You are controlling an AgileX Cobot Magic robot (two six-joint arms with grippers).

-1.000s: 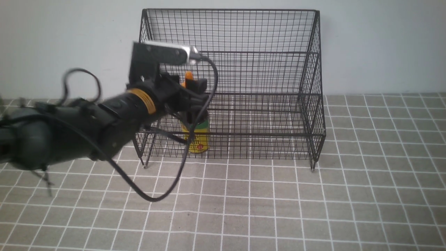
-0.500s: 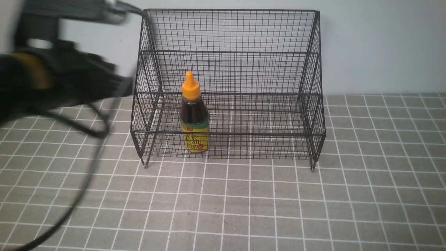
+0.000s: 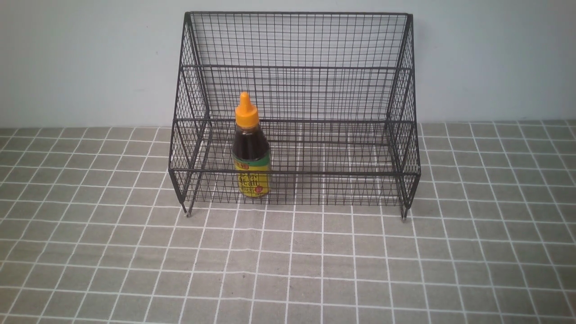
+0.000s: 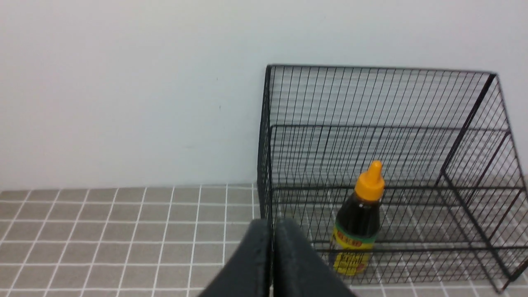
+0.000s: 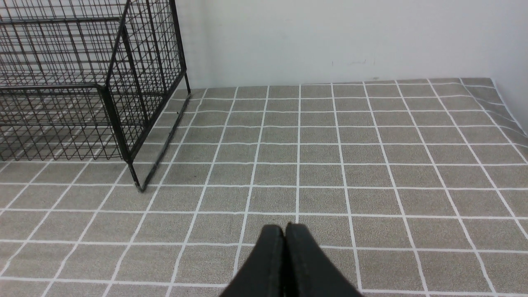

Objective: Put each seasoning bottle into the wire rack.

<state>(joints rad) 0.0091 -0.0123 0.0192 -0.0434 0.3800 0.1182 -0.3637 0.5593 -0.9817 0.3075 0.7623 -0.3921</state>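
The seasoning bottle [image 3: 251, 148], dark liquid with an orange nozzle cap and a yellow-green label, stands upright on the lower tier of the wire rack [image 3: 297, 67], towards its left side. It also shows in the left wrist view [image 4: 359, 225] inside the rack [image 4: 383, 99]. Neither arm is in the front view. My left gripper [image 4: 272, 225] is shut and empty, well back from the rack's left front corner. My right gripper [image 5: 284, 229] is shut and empty over the cloth, to the right of the rack [image 5: 82, 49].
A grey tablecloth with a white grid [image 3: 315, 261] covers the table. A plain pale wall [image 3: 90, 58] stands right behind the rack. The cloth's right edge [image 5: 507, 103] shows in the right wrist view.
My left arm let go of the bottle in the rack, drew back to the left and left the front view. The bottle stays upright where it was set.
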